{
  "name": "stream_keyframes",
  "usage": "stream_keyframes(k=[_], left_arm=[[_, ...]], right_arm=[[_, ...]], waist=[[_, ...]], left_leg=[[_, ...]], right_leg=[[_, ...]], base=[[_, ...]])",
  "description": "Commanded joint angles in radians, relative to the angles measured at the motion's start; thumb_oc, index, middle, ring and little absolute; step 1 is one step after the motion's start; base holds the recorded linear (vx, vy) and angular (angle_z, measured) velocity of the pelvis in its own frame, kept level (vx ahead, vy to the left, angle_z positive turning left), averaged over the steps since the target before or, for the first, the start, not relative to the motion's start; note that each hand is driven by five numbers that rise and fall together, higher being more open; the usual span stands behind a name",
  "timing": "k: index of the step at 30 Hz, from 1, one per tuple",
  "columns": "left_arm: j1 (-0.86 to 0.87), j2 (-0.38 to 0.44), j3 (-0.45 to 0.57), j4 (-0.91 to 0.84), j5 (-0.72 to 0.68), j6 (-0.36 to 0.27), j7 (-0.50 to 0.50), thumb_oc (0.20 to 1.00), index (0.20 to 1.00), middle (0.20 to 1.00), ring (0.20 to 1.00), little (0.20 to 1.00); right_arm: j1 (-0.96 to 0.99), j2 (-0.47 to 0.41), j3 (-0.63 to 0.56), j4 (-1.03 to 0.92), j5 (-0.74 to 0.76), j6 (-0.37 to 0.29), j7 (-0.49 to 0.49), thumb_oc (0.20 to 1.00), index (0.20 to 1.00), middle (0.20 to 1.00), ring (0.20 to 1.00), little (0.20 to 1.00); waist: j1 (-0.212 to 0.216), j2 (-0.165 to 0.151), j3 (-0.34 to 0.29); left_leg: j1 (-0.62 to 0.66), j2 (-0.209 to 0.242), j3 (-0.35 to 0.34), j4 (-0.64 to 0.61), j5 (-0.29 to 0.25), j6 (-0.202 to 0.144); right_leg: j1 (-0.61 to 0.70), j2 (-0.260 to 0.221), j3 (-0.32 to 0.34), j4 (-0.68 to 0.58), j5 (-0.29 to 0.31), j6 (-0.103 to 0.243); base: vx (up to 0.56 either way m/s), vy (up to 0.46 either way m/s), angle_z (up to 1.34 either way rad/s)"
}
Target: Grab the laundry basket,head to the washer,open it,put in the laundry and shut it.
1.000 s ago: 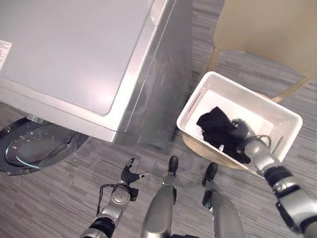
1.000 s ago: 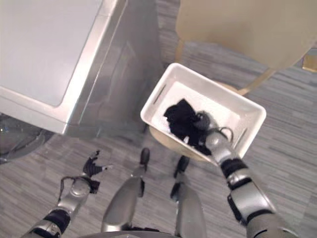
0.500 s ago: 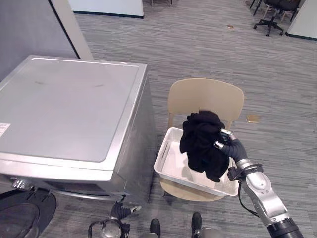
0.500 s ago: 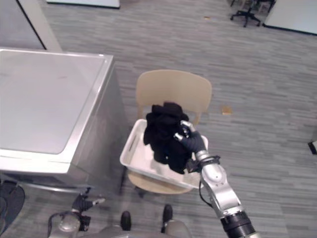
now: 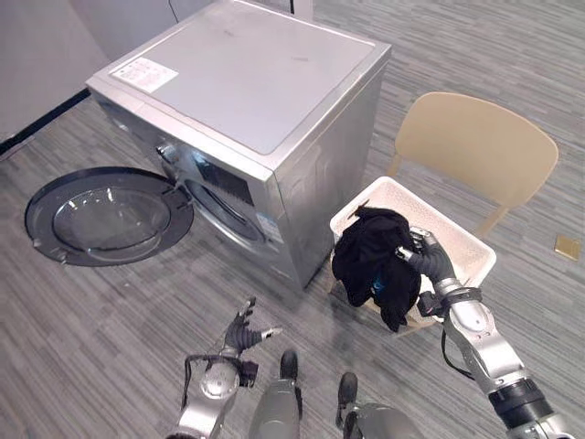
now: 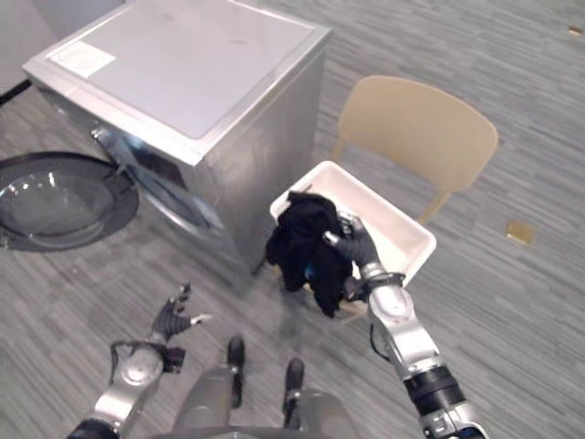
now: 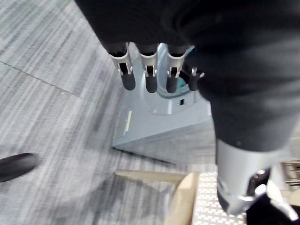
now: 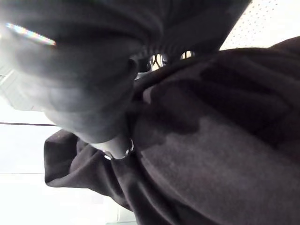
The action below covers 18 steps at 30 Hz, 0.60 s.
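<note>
So the right hand (image 5: 428, 259) has its fingers curled into a bundle of black crumpled clothing (image 5: 373, 263) and is holding it up over the near-left corner of the white perforated plastic laundry basket (image 5: 466, 245), with the cloth hanging down past the basket's rim. The right wrist view backs this up, dark fabric bunched right against the hand. The basket sits on the seat of a tan plastic chair with a rounded back (image 5: 477, 144), just beside the right side of the silver front-loading washer (image 5: 256, 110), which makes sense, since it keeps the laundry within arm's reach of the machine. The washer's round dark door with a glass window (image 5: 108, 212) is swung fully open, so the drum opening on the front is clear for loading. My guess is we're at the "put in the laundry" step: the load is out of the basket but not yet at the drum, and the arm has to carry it round the washer's front corner. A dangling bit could snag on the basket edge. The left hand (image 5: 245, 329) hangs low over the grey striped carpet floor (image 5: 110, 311), fingers spread loosely, holding nothing, probably just kept out of the way.
</note>
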Motion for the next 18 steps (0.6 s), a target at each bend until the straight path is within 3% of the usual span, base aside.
stream_keyframes(k=[1,2,3,7,18], left_arm=[[-0.075,0.02,-0.063,-0.084,0.045,-0.076,-0.009,1.0,1.0,1.0,1.0,1.0],[-0.074,0.02,-0.063,-0.084,0.045,-0.076,-0.009,1.0,1.0,1.0,1.0,1.0],[-0.095,0.007,-0.098,-0.11,0.071,-0.081,-0.004,1.0,1.0,1.0,1.0,1.0],[-0.168,-0.019,-0.17,-0.154,0.072,-0.091,0.005,1.0,1.0,1.0,1.0,1.0],[-0.446,-0.115,-0.368,-0.141,0.071,-0.101,0.086,1.0,1.0,1.0,1.0,1.0]], right_arm=[[-0.018,0.027,-0.049,-0.085,0.058,-0.091,0.008,0.2,0.2,0.2,0.2,0.2],[-0.017,0.027,-0.049,-0.085,0.058,-0.09,0.008,0.2,0.2,0.2,0.2,0.2],[-0.026,0.041,-0.037,-0.091,0.075,-0.098,0.011,0.2,0.2,0.2,0.2,0.2],[-0.065,0.081,0.021,-0.108,0.117,-0.105,0.015,0.2,0.2,0.2,0.2,0.2],[-0.193,0.272,0.266,-0.036,0.307,-0.106,0.033,0.2,0.2,0.2,0.2,0.2]], waist=[[-0.037,-0.011,-0.108],[-0.039,-0.011,-0.108],[-0.048,-0.002,-0.136],[-0.055,-0.014,-0.157],[-0.066,-0.037,-0.19]], left_leg=[[0.057,-0.011,0.026,-0.101,0.004,0.04],[0.058,-0.012,0.024,-0.103,0.006,0.04],[0.096,-0.015,0.033,-0.191,0.018,0.038],[0.138,-0.025,0.029,-0.28,0.04,0.039],[0.184,-0.031,0.061,-0.311,0.037,0.047]], right_leg=[[0.06,-0.053,0.019,-0.007,-0.131,0.174],[0.061,-0.053,0.017,-0.008,-0.13,0.174],[0.07,-0.051,-0.004,-0.015,-0.123,0.182],[0.082,-0.056,-0.021,-0.029,-0.108,0.195],[0.102,-0.063,0.014,-0.046,-0.076,0.217]], base=[[0.01,0.059,0.75],[0.06,0.155,0.61],[0.05,0.136,0.58],[0.01,0.125,0.28],[-0.01,0.054,-0.06]])
